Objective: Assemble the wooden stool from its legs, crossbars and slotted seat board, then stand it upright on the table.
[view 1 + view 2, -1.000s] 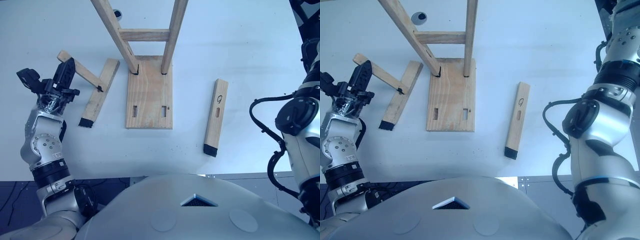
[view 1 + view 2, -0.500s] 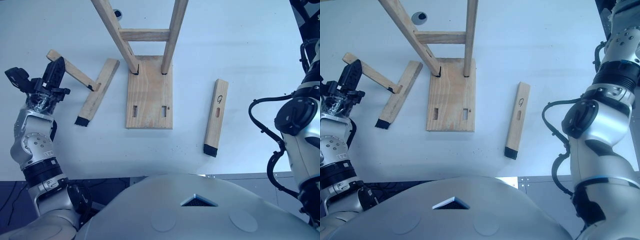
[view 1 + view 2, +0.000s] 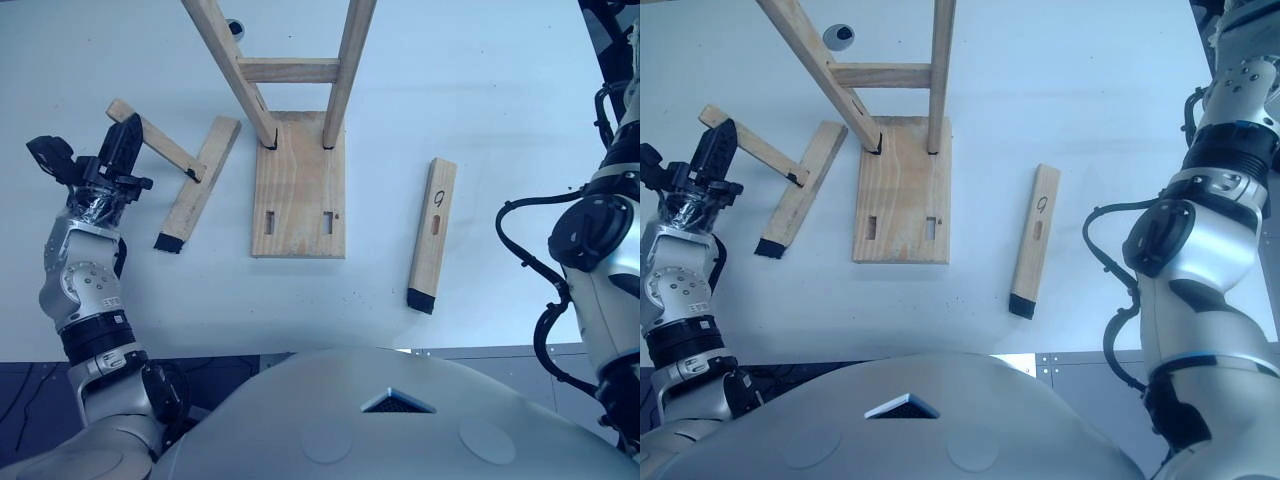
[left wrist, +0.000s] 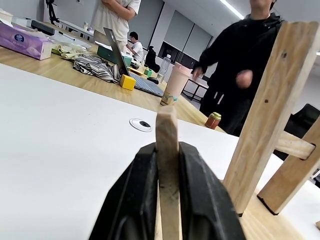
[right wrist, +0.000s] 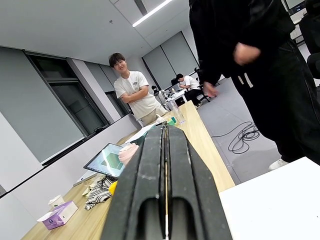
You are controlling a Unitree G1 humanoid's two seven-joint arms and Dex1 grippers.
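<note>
The slotted seat board (image 3: 298, 185) lies flat in the middle of the white table. Two legs (image 3: 236, 72) joined by a crossbar (image 3: 288, 70) stand in its far slots. To its left lies another leg (image 3: 195, 185) with a thin crossbar (image 3: 165, 148) stuck in it. My left gripper (image 3: 122, 135) is shut on that crossbar's free end, and the wood sits between the black fingers (image 4: 137, 190). A loose leg (image 3: 433, 232) lies right of the board. My right gripper (image 5: 166, 130) is shut on nothing, held up off the table.
A round cable hole (image 3: 843, 34) sits in the table at the back left. The table's front edge (image 3: 330, 350) runs just before me. Bare tabletop (image 3: 520, 110) stretches to the right of the loose leg.
My left gripper dragged the crossbar and its leg a little to the left, then back to the right. The other parts have stayed where they were.
</note>
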